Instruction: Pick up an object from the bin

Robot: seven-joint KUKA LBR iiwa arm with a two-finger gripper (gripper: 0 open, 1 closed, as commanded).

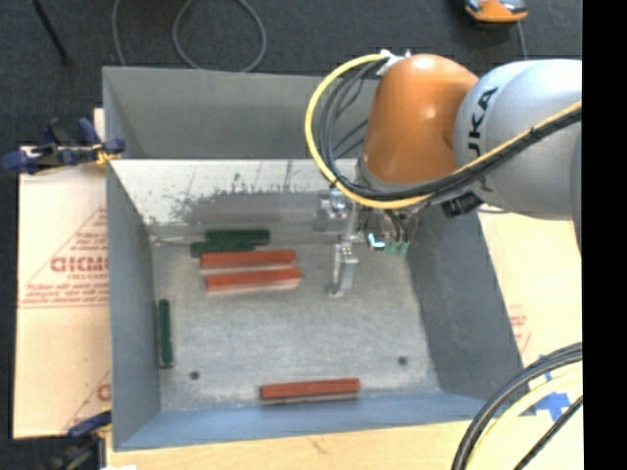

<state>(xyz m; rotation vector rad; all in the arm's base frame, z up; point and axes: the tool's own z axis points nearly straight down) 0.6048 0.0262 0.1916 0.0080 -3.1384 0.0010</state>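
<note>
Red-brown bar | lower of two | just L of jaws, apart

Red-brown bar, flat, lengthwise mid-bin, twin bar just behind, dark green bar beyond

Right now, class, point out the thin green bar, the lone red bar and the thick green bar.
Thin green bar (165,333), camera view, its middle.
Lone red bar (309,390), camera view, its middle.
Thick green bar (235,236), camera view, its middle.

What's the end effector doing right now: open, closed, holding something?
End effector: open or closed cannot be told; it hangs just right of the two red-brown bars.
</note>
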